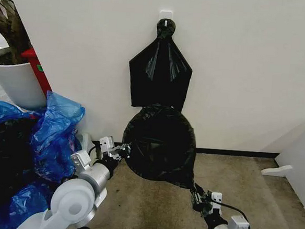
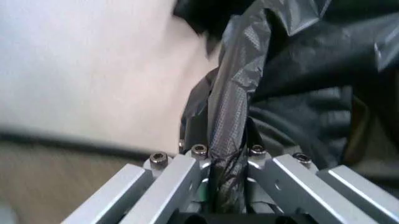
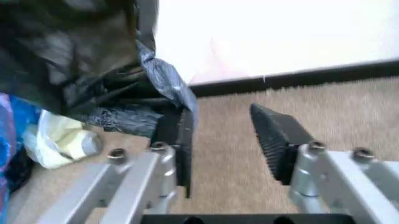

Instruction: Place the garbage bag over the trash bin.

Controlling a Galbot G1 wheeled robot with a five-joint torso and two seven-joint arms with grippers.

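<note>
The garbage bag is held spread into a round, glossy black shape in front of the wall, just above the carpet. My left gripper is at its left edge. In the left wrist view that gripper is shut on a bunched strip of the garbage bag. My right gripper sits at the bag's lower right corner. In the right wrist view it stands open, and a fold of the garbage bag hangs against one finger. The trash bin is hidden.
A fan-shaped black bundle hangs from a wall hook above the bag. Blue plastic bags pile up at the left, below a white plant pot. Open carpet lies at the right, with a white panel at its far edge.
</note>
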